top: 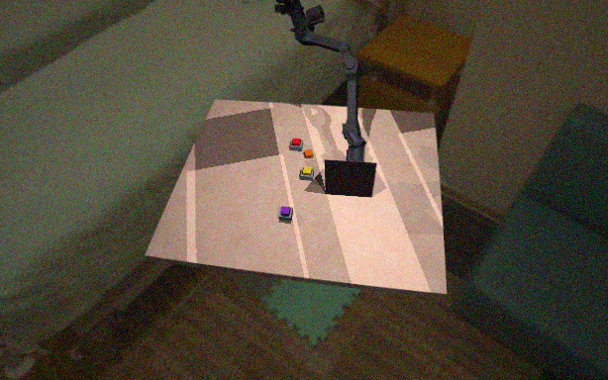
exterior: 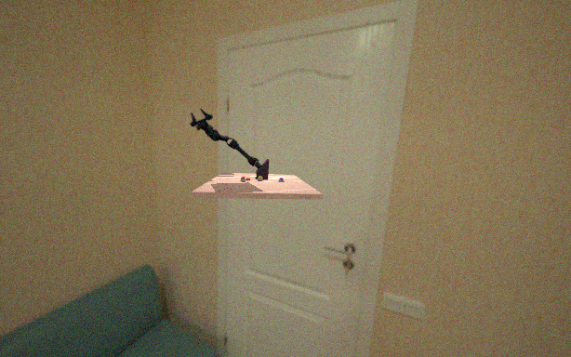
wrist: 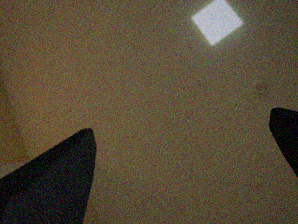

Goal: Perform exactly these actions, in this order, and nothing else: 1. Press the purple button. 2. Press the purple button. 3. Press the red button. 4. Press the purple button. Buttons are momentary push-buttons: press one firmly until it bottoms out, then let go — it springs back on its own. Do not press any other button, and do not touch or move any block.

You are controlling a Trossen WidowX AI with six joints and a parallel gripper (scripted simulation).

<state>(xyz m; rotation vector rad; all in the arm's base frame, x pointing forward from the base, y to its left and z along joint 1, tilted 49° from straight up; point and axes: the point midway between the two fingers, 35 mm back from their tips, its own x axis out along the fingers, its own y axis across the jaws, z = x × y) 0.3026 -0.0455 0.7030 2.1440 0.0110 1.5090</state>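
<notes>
Reaching high above the table [top: 244, 237], your wide-open, empty gripper [exterior: 200, 118] was far up from the purple button [top: 285, 212].

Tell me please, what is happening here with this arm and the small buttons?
The arm is raised high and stretched away from the table, its gripper up in the air with the jaws open and holding nothing. On the table sit a purple button, a yellow button, a red button and a small orange block. Nothing is being pressed at this moment.
</notes>
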